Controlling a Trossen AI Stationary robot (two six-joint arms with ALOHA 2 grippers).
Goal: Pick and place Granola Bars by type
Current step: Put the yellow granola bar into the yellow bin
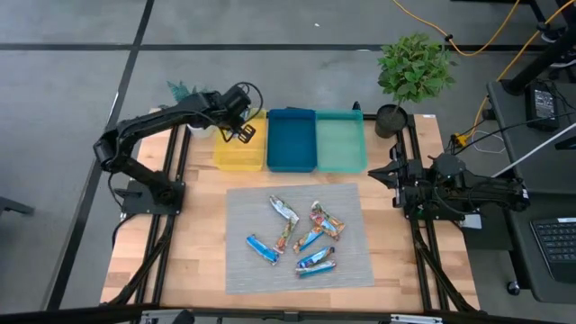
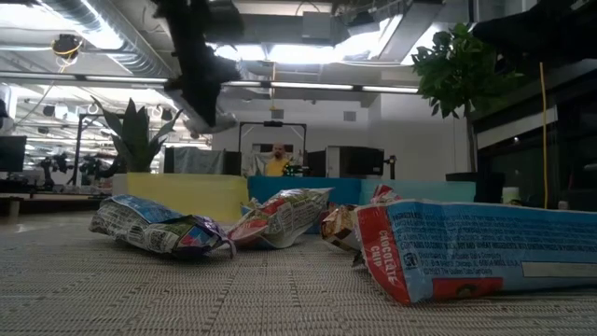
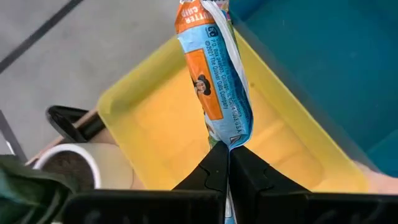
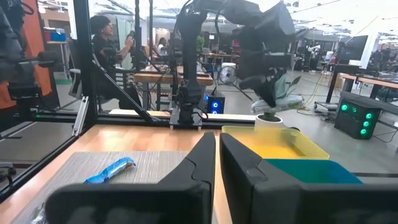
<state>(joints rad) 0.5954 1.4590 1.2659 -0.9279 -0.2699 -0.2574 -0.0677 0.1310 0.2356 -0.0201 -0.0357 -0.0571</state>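
The left pincer hangs over the yellow tray, pinching one orange-and-blue granola bar near its middle. The other granola bars lie on the grey mat. The right pincer, pressed together and empty, waits at the tabletop's right edge.

The worktop is light wood. A grey mat lies flat in the middle of it. Three trays sit side by side along the far edge: a yellow tray, a blue tray and a teal tray. A plant pot stands at the far right corner.
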